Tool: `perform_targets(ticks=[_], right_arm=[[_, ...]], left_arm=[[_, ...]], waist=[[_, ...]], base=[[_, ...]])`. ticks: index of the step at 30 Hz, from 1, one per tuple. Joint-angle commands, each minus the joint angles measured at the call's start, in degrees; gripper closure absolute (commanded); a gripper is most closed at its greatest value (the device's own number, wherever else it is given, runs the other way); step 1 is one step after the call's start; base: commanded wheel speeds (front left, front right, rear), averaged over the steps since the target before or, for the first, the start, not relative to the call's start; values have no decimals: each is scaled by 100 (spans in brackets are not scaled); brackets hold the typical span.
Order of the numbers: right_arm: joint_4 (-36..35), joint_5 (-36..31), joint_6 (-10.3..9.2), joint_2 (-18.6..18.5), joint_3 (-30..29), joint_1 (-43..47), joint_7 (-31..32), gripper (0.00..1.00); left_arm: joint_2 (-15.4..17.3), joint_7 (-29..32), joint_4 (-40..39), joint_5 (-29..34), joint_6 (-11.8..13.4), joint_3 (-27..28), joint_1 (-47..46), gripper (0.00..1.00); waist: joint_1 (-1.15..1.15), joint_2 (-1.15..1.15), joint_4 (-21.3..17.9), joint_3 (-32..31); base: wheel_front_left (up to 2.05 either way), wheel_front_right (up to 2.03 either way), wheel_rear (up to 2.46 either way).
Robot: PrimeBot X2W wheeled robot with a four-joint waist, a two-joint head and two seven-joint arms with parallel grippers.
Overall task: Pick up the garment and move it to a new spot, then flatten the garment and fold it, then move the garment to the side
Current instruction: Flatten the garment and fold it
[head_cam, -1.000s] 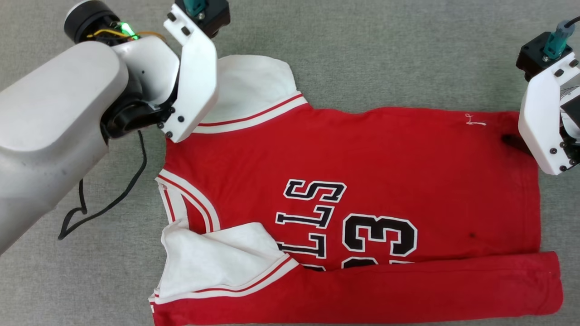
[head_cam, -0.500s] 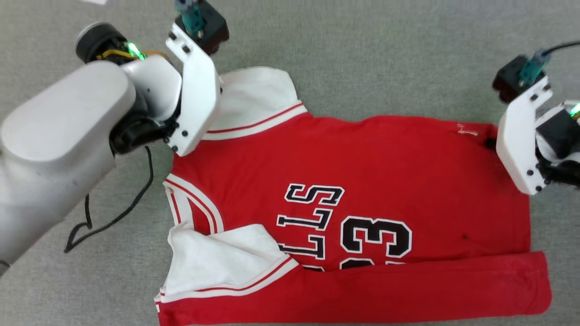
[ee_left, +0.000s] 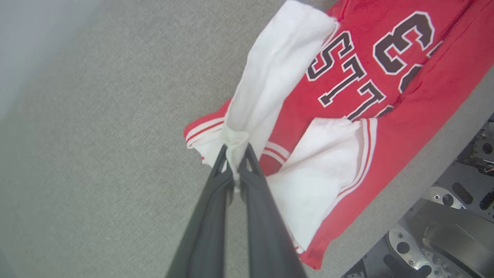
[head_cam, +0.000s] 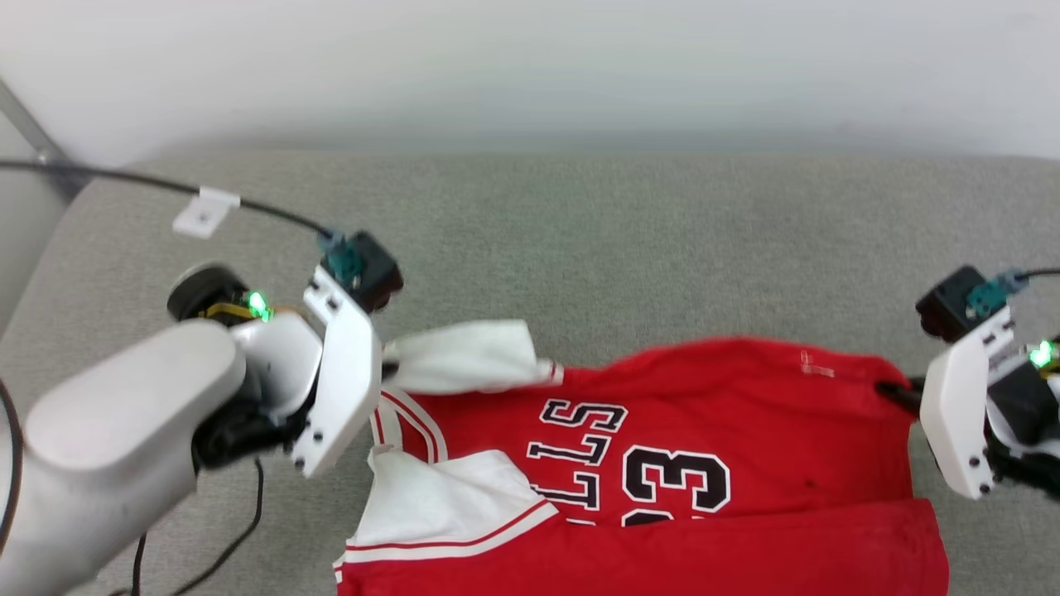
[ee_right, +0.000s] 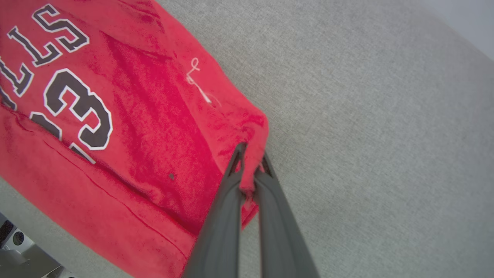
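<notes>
Across the lower half of the head view, on the grey fabric surface (head_cam: 629, 232), lies the red jersey (head_cam: 745, 430), lettering and number 23 facing up. Its near long edge (head_cam: 745, 555) is already folded over along the bottom of the frame. Judging from this, the folding step is in hand: the far long edge is raised off the surface. At the left of the frame, the left gripper (ee_left: 234, 152) is clenched on the bunched white sleeve (ee_left: 278, 69). At the right, the right gripper (ee_right: 251, 154) pinches the red hem corner (ee_right: 256, 127). Next, both arms should probably carry that edge toward the bottom of the frame together, cloth taut between them, and lay it over the lettering before letting go.
</notes>
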Motion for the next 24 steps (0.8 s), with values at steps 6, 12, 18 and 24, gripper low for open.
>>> perform_targets(ticks=[6, 12, 18, 24], right_arm=[[-126, 185, -2, -206, 47, 680, -309, 100], [-166, 441, -2, -334, -64, 1294, -508, 100], [-40, 376, -2, -193, -101, 1619, -516, 100], [232, 185, -2, 43, -169, 1706, -629, 0]], left_arm=[[266, -102, -388, 4, 183, 4, 923, 100], [390, -324, -601, -53, 382, 6, 1759, 100], [354, -688, -534, -154, 556, 11, 2356, 100], [201, -1294, -256, 53, 677, 68, 2592, 0]], waist=[[1, 0, 173, -347], [1, 0, 199, -485], [1, 0, 117, -392], [1, 0, 66, -345]], base=[[0, 0, 0], [0, 0, 0], [0, 0, 0], [0, 0, 0]])
